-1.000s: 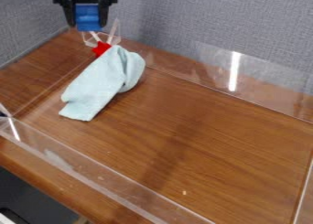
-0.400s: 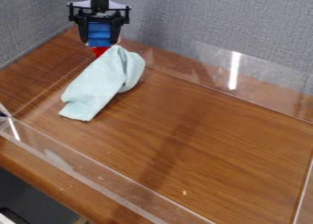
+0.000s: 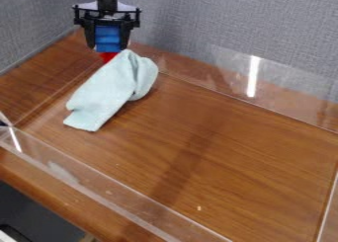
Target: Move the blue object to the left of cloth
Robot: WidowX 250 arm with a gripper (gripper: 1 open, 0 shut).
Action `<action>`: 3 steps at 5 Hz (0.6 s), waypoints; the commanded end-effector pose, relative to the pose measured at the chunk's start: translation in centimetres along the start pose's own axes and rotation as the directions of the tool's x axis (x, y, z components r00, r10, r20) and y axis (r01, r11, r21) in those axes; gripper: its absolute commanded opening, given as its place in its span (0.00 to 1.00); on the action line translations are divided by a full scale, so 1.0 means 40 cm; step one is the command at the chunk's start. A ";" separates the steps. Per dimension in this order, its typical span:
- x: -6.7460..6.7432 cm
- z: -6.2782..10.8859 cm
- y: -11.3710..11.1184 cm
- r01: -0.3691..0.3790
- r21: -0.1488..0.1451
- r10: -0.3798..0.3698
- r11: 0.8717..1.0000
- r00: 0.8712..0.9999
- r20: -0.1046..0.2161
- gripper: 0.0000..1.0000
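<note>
The cloth [image 3: 113, 88] is a pale mint towel lying rumpled on the wooden table, running from back centre toward the front left. My gripper [image 3: 107, 48] hangs just above and behind the cloth's far end, at the back left of the table. It is shut on the blue object [image 3: 106, 34], a small bright blue block held between the black fingers. A small red object [image 3: 109, 58] peeks out right under the fingertips, touching the cloth's far edge.
A low clear plastic wall [image 3: 251, 73] rings the table, with panels along the back right and the front edge [image 3: 79, 182]. A grey textured backdrop stands behind. Bare wood [image 3: 224, 147] lies to the right of the cloth and to its left [image 3: 46, 83].
Over the last second the gripper came down and slightly right with the blue object, now covering most of the red object. Little has moved in the last half second.
</note>
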State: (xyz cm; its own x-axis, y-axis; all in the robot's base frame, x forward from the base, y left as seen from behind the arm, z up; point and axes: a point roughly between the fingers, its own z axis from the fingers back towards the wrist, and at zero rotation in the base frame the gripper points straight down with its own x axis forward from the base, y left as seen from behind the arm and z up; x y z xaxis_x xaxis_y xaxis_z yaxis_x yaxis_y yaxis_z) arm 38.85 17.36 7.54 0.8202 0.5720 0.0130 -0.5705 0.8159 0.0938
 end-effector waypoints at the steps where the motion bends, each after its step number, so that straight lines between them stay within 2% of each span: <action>1: 0.002 0.106 0.034 -0.017 -0.034 0.020 0.999 0.996 0.090 0.00; 3: -0.012 0.122 0.058 -0.007 -0.049 0.011 0.999 0.995 0.095 0.00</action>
State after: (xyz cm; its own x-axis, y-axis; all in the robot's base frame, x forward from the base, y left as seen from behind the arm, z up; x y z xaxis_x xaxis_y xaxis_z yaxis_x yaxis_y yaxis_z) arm 37.26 18.02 7.84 0.8249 0.5652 -0.0098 -0.5634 0.8236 0.0655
